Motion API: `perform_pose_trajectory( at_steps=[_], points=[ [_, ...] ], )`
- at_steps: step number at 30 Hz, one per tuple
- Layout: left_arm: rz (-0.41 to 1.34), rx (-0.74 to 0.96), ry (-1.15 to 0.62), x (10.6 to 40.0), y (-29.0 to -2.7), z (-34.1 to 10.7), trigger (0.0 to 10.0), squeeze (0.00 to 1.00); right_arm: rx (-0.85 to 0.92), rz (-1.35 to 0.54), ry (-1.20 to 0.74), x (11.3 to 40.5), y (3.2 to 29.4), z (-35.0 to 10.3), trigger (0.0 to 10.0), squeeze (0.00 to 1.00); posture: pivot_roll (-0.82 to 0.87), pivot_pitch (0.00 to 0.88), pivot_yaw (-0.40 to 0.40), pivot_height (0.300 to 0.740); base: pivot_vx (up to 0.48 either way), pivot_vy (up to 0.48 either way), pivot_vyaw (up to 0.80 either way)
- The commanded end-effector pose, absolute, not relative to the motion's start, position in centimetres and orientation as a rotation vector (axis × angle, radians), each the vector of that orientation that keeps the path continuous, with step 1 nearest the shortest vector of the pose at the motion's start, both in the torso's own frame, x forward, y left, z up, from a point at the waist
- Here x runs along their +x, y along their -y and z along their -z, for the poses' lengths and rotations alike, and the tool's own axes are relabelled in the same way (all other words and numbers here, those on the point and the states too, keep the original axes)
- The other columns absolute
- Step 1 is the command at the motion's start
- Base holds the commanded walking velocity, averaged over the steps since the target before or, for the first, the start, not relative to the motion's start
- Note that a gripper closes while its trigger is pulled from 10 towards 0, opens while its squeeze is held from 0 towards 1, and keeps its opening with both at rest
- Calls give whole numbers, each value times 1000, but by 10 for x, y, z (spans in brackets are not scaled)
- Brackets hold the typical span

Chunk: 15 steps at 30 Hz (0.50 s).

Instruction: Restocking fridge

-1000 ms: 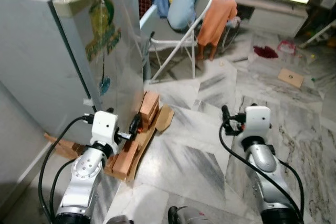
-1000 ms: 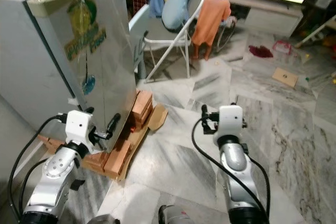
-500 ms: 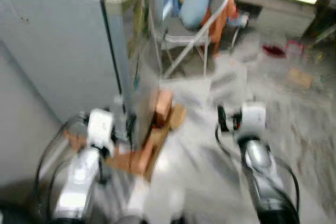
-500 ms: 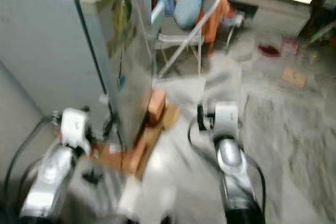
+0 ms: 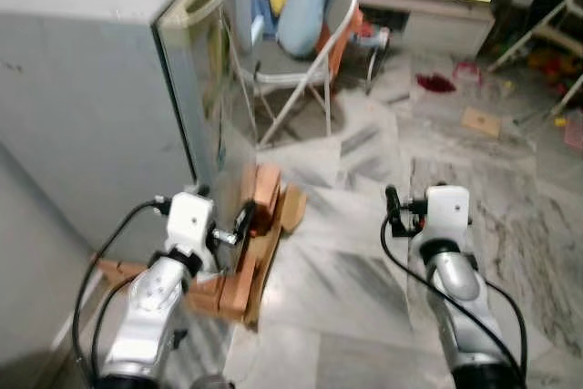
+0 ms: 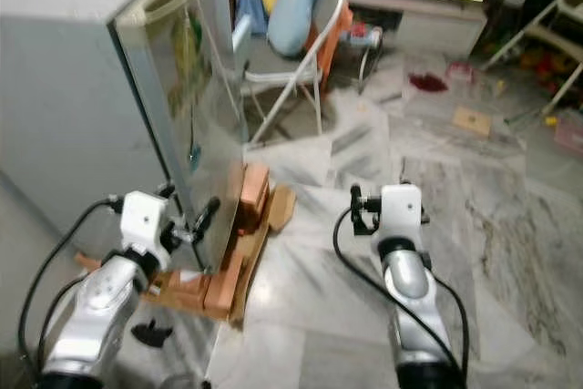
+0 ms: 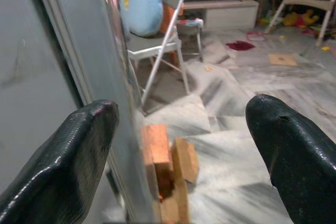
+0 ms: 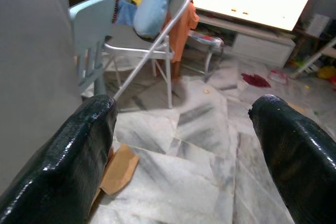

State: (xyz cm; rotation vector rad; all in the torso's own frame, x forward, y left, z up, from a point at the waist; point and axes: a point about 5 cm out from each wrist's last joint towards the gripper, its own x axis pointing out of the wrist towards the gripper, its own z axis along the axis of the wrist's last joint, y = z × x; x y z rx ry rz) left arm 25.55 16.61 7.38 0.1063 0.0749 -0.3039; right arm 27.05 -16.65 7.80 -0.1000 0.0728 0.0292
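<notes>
Both grippers are hanging spread apart beside the closed fridge.

The left gripper (image 7: 178, 145), fingers wide, is sitting low at the front edge of the fridge (image 5: 100, 97), straddling its door edge above the wooden blocks (image 5: 260, 216) under the fridge. The right gripper (image 8: 184, 140), fingers also wide, is hovering over the marble floor (image 5: 364, 252), well apart, facing a folding chair (image 5: 301, 61).

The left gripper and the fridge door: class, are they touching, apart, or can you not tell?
Cannot tell. In the left wrist view the left gripper is open, its fingers astride the edge of the fridge door, but no contact or gap shows plainly.
</notes>
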Motion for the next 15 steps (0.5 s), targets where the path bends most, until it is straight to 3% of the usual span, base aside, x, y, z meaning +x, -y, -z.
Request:
perform_pose_trajectory(
  at_steps=[1,11,15],
  points=[
    [316,101,-57,258,-156,-77,10000,0,-137,-18,-51,271,175,-83,10000,0,41,21,-55,740,326,0,0],
    [294,110,-61,258,-156,-74,10000,0,-135,-25,-55,270,174,-83,10000,0,41,25,-61,740,0,0,0],
    [183,97,-21,266,-164,-79,10000,0,-138,-26,-57,269,176,-83,10000,0,33,33,-66,740,0,0,0]
  ],
)
